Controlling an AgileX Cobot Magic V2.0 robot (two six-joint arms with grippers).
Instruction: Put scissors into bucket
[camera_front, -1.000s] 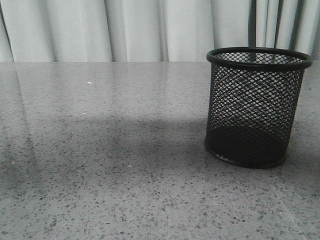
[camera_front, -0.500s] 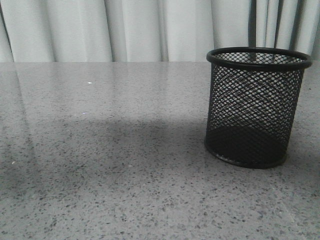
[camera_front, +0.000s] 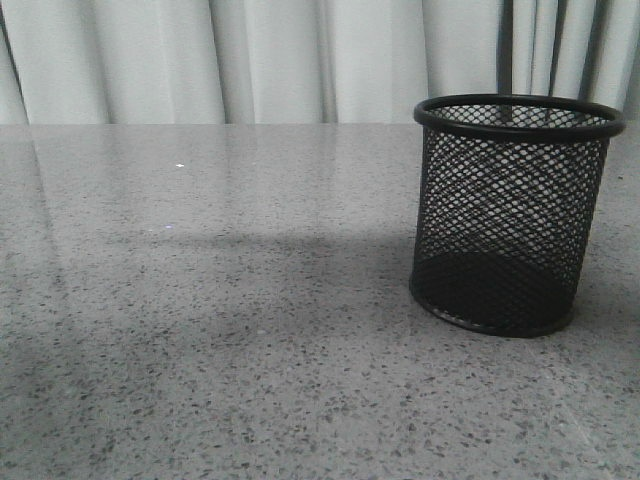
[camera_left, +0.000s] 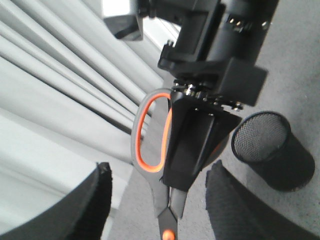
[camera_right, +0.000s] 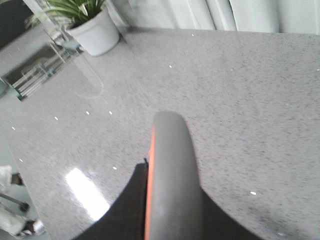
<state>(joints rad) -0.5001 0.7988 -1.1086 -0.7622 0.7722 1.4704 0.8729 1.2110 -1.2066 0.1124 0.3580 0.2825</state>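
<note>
The scissors (camera_left: 163, 210) have grey-black handles with orange lining and hang in the air with the blades pointing down, out of frame. My right gripper (camera_right: 170, 172) is shut on one handle loop (camera_right: 172, 165); its black fingers (camera_left: 192, 150) show in the left wrist view. My left gripper (camera_left: 161, 167) is open, its two pads wide apart on either side of the scissors' shank, not touching it. The bucket (camera_front: 515, 215), a black wire-mesh cup, stands upright and empty on the table at the right, and also shows in the left wrist view (camera_left: 272, 150). Neither gripper shows in the front view.
The grey speckled table (camera_front: 220, 330) runs back to a pale curtain (camera_front: 280, 60). A potted plant (camera_right: 92, 27) and a clear stand (camera_right: 75, 65) sit at the table's far corner in the right wrist view.
The broad shadow on the table left of the bucket has thinned and lightened. The bucket has not moved.
</note>
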